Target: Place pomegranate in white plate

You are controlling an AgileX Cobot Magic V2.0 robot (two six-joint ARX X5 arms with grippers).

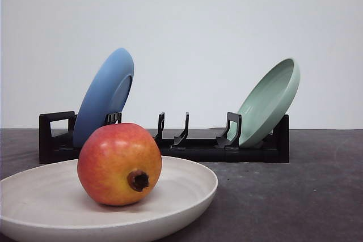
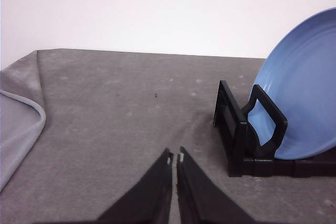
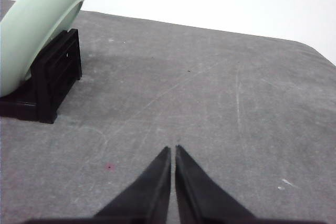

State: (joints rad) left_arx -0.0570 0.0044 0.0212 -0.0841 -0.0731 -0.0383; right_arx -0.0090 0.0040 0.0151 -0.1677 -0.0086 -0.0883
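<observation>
1. Red-to-orange smooth skin on the pomegranate point(image 1: 119, 164), round, dark crown nub facing my front camera; it sits in the white plate point(image 1: 187, 194), near its middle.
2. Plate is matte off-white, shallow, raised rim, resting on a grey felt-like table point(image 1: 295, 196).
3. Behind: black plastic rack point(image 1: 193, 143) with a blue plate point(image 1: 105, 97) leaning at its left end and a mint plate point(image 1: 269, 100) leaning at its right end, both glossy-smooth.
4. Left gripper point(image 2: 175, 157): black tapered fingers pressed together, holding nothing, above bare table just beside the rack's blue-plate end.
5. Right gripper point(image 3: 172, 149): fingers closed together, nothing held, above bare table near the rack's mint-plate end.
6. Left wrist camera adds a folded grey cloth edge point(image 2: 18, 124); right wrist camera adds scratches and a small red speck point(image 3: 109, 167).
</observation>
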